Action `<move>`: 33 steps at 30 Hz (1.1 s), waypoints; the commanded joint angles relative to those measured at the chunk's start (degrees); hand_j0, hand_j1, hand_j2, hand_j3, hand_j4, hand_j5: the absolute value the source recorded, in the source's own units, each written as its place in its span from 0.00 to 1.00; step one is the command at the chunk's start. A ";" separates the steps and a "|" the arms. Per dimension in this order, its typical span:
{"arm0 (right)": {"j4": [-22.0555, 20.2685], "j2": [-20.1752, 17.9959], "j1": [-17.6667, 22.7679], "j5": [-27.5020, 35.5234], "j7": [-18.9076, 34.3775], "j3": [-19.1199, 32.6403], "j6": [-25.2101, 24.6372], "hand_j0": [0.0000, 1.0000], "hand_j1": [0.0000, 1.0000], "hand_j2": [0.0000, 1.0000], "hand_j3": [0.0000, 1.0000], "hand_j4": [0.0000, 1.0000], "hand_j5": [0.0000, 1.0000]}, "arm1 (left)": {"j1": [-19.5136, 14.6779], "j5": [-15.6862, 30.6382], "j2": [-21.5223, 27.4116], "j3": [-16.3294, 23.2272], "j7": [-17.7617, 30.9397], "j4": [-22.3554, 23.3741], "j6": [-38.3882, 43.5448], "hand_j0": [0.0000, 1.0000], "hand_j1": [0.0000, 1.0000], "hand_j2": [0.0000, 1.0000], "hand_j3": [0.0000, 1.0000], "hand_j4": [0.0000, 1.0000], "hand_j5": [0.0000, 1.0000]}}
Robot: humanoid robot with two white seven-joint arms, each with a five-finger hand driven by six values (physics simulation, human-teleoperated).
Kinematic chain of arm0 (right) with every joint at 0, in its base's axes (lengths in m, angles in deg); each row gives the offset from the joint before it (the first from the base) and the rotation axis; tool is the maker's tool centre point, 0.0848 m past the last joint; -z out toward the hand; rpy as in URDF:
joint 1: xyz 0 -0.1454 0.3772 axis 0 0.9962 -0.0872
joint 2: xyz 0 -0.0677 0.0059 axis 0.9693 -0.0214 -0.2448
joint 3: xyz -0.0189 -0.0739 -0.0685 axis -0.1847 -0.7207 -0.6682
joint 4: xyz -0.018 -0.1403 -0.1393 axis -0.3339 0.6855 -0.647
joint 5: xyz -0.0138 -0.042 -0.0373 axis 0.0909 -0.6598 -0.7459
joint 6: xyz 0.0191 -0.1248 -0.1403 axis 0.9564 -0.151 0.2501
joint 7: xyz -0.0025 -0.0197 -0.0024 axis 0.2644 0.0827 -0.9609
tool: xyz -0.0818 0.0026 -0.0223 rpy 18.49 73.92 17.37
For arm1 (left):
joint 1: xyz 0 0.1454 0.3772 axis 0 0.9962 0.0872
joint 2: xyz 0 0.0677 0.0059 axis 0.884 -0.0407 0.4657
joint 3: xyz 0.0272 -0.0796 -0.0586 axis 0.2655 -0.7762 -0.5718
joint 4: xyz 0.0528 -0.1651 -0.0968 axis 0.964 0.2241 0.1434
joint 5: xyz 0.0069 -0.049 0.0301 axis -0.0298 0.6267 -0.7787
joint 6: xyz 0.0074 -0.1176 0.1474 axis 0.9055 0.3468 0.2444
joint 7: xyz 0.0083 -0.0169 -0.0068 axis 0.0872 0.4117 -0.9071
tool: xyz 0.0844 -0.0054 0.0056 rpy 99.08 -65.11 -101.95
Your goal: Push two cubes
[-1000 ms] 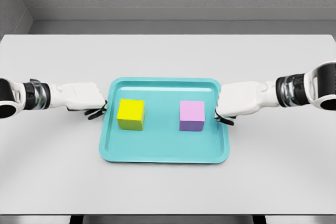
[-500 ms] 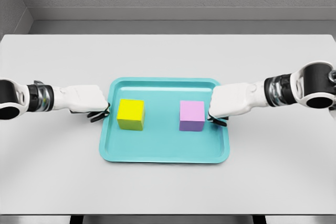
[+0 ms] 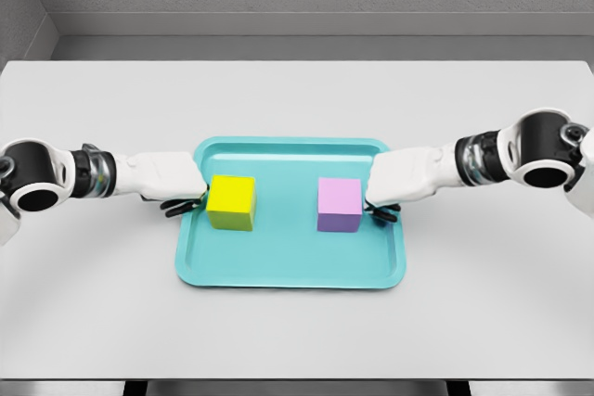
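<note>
A yellow cube [image 3: 231,201] sits in the left half of a teal tray [image 3: 290,261]. A pink cube [image 3: 340,204] sits in the right half. My left hand [image 3: 186,194] reaches in from the left, fingers curled, its fingertips at the yellow cube's left face. From the right comes my right hand [image 3: 380,201], fingers curled, its fingertips against the pink cube's right face. Neither hand holds anything. The two cubes stand apart with bare tray floor between them.
The tray lies in the middle of a white table [image 3: 297,99]. A grey wall runs behind the table's far edge. The table's front edge is near the bottom of the view.
Both hands have moved inward over the tray's side rims toward the cubes. The cubes have hardly shifted.
</note>
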 commanded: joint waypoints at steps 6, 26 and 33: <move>1.38 1.56 -0.18 -0.20 -0.01 -1.35 -0.11 0.17 0.17 0.17 0.17 0.17 0.17 | -0.97 3.78 0.53 0.48 0.84 -0.59 -0.95 0.01 0.01 0.01 0.01 0.01 0.01; 6.21 4.02 -1.85 -1.26 -0.01 -2.23 -0.11 0.26 0.26 0.26 0.26 0.26 0.26 | -1.05 7.38 -1.67 0.30 0.84 0.73 -0.95 0.02 0.02 0.02 0.02 0.02 0.02; 6.13 6.40 -2.55 -1.17 -0.01 -2.85 -0.11 0.25 0.25 0.25 0.25 0.25 0.25 | -1.05 11.43 -2.28 0.30 0.84 2.23 -0.95 0.02 0.02 0.02 0.02 0.02 0.02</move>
